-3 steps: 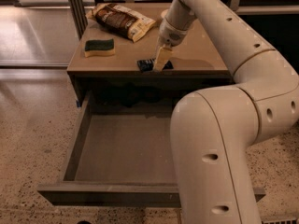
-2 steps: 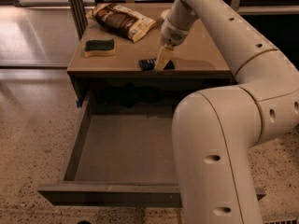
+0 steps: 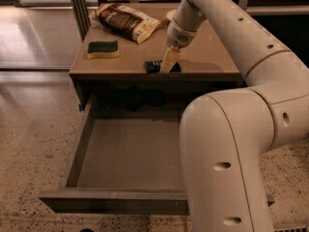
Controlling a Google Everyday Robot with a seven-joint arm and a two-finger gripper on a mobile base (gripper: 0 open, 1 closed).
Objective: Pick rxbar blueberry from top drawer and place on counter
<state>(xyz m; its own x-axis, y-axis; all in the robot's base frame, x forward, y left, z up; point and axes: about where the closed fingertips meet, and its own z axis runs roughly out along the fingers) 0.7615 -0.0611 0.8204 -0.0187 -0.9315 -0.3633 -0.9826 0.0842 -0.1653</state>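
Observation:
The rxbar blueberry, a small dark navy bar, lies flat on the counter near its front edge. My gripper reaches down from the cream arm and stands right at the bar, covering its middle; dark wrapper shows on both sides of it. The top drawer below is pulled wide open toward the camera, and the part of its flat grey-brown bottom that shows is bare. My arm's large lower link hides the drawer's right side.
A brown-and-cream snack bag lies at the back of the counter. A green-and-yellow sponge sits at the counter's left side. Speckled floor surrounds the cabinet, with a metal post at the back left.

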